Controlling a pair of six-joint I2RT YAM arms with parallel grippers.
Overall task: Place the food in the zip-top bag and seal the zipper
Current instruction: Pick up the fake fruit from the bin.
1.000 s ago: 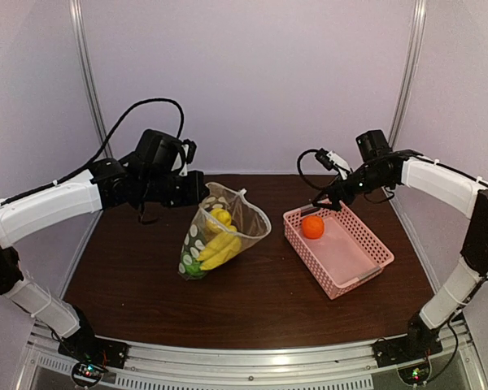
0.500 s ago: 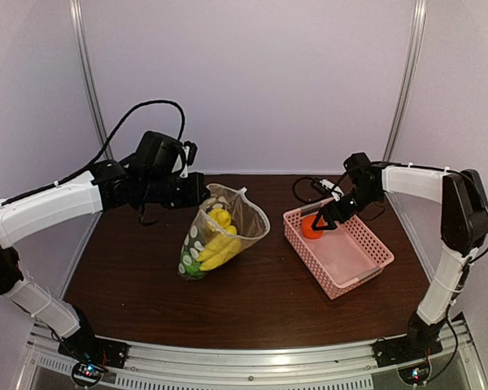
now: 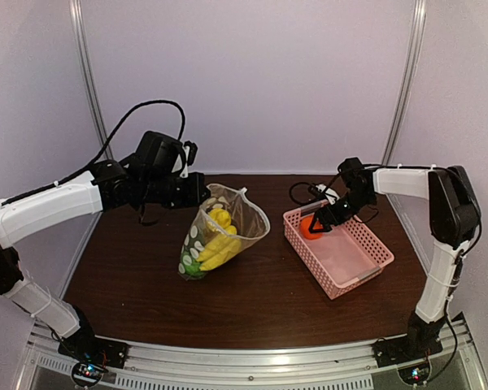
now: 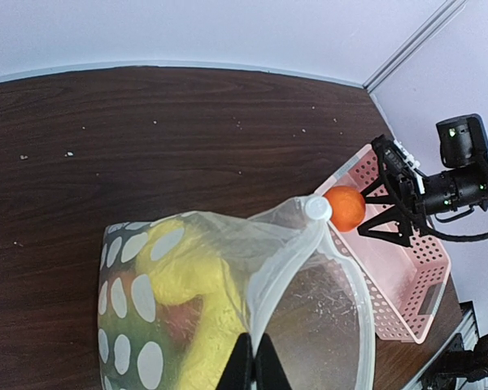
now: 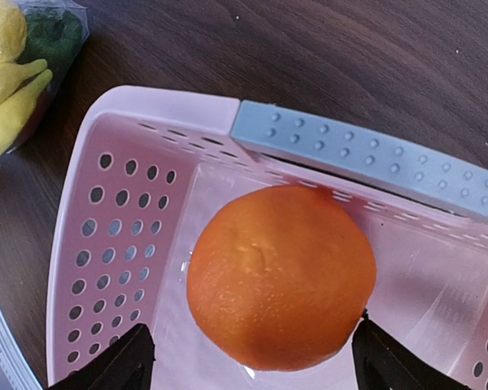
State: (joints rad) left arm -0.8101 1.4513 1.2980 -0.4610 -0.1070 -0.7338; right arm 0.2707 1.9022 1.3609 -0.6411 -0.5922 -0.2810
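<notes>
The polka-dot zip-top bag [image 3: 220,231] stands open on the dark table, with yellow bananas [image 3: 220,248], a lemon and green vegetables inside. My left gripper [image 4: 256,370] is shut on the bag's zipper rim, holding the mouth up. The white slider tab [image 4: 315,209] sits at the far end of the zipper. The orange ball [image 5: 281,288] lies in the far corner of the pink basket [image 3: 366,256]. My right gripper [image 5: 248,361] is open, its fingertips [image 5: 118,366] on either side of the orange and low in the basket. It also shows in the top view [image 3: 321,221].
The pink basket's grey handle bar [image 5: 366,166] lies just beyond the orange. The cell's back wall and two upright posts [image 3: 403,89] close in the table.
My right gripper has come down from above the basket's far edge into the basket and now straddles the orange. The left arm and the bag have not moved.
</notes>
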